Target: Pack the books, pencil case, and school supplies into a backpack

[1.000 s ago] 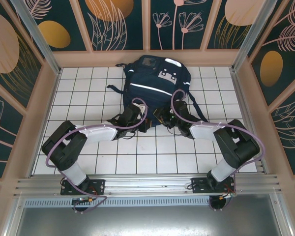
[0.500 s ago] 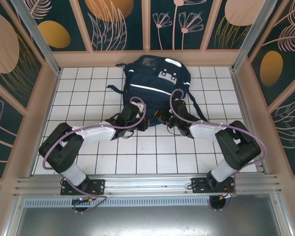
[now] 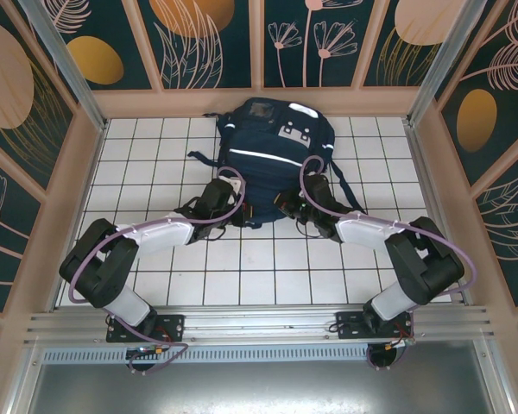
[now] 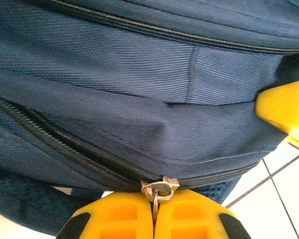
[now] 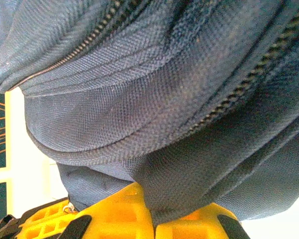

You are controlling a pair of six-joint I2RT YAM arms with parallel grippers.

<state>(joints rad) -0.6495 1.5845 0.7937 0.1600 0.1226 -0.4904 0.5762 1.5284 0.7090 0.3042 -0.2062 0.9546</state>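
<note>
Left gripper (image 4: 154, 221) pressed together on zipper pull (image 4: 160, 187) – backpack (image 3: 272, 138) 7 o'clock edge; right gripper (image 5: 153, 224) pinches backpack fabric fold – 5 o'clock.

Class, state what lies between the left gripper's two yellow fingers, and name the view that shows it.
The backpack's metal zipper pull, pinched between the left gripper's shut fingers; the left wrist view shows it.

White square-tiled tabletop (image 3: 155, 164) lies below the left gripper (image 3: 246, 214) and the right gripper (image 3: 282, 205). Dark teal wall panels with gold discs and pale leaves (image 3: 216, 43) stand beyond them, and a silver metal rail (image 3: 259, 323) runs in front, by the arm bases.
</note>
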